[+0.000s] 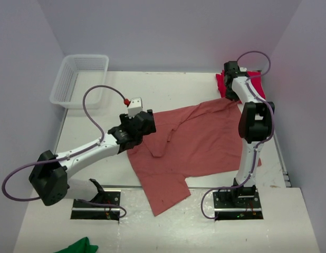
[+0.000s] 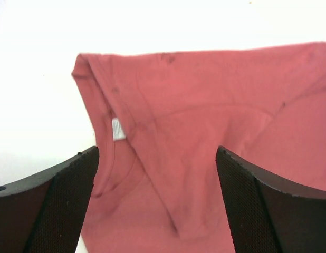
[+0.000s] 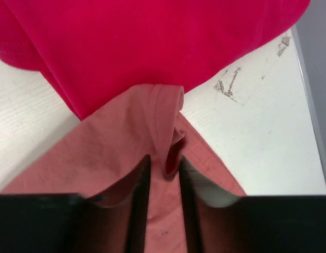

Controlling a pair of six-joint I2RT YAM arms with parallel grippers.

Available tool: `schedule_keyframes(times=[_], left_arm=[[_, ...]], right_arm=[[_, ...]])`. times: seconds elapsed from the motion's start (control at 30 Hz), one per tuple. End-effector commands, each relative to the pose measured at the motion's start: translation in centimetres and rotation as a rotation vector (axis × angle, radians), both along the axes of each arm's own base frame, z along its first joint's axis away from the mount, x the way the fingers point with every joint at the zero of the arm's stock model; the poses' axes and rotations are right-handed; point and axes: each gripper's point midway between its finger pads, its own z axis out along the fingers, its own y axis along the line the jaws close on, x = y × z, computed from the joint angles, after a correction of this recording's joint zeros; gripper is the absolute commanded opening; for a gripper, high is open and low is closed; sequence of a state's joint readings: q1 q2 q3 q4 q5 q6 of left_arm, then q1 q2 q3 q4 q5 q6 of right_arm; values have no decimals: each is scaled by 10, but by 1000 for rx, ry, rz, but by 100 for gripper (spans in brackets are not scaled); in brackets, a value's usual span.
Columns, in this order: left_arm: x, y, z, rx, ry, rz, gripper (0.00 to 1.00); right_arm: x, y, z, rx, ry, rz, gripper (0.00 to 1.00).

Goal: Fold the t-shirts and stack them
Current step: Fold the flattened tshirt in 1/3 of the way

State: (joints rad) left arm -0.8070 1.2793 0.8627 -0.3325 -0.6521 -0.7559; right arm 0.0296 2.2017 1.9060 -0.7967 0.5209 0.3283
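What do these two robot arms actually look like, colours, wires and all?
The left arm and right arm are white tubes joined by chunky black housings on black base plates. A lilac cable loops alongside each. The left end effector has two dark, finely dimpled fingers; a small white block sits on its wrist.

Nothing can be read. The only label is a small white tag sewn inside the collar of the salmon-red t-shirt, and its print is too blurred to make out. Grey scuffs on the table form no letters.
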Motion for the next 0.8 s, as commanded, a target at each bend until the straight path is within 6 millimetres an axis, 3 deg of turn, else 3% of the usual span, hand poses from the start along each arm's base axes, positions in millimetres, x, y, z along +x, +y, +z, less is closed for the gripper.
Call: schedule_keyframes(times=[0.0,0.03,0.07,0.1,0.13,0.17,0.2,0.23,0.27,0.33,0.5,0.67,0.77], left_arm=[[30,8,11,76,-32,96,90],[41,10,11,66,-38,108,76],[47,10,6,80,-26,104,70],[54,7,5,52,-24,92,55],[64,19,3,44,-22,114,43],[69,24,-3,46,-5,120,29],[73,27,-7,37,8,117,7],[84,35,-8,29,-2,132,0],[91,36,-14,43,17,129,0],[100,46,-20,66,46,152,0],[118,44,-38,61,99,122,0],[124,42,-51,43,124,103,0],[125,41,-54,34,136,89,0]], right_arm=[[-6,5,14,49,-43,-15,33],[-7,6,17,54,-57,-17,50],[-10,9,35,59,-99,-13,56],[-21,12,33,63,-90,-8,72],[-20,17,43,74,-130,6,78],[-25,28,66,100,-185,38,81],[-33,38,63,141,-177,68,83],[-33,55,67,227,-205,104,83],[-37,64,81,255,-243,121,82],[-44,81,78,275,-246,160,77],[-53,117,72,286,-189,239,66],[-70,194,63,526,-154,400,62],[-66,194,55,537,-167,374,60]])
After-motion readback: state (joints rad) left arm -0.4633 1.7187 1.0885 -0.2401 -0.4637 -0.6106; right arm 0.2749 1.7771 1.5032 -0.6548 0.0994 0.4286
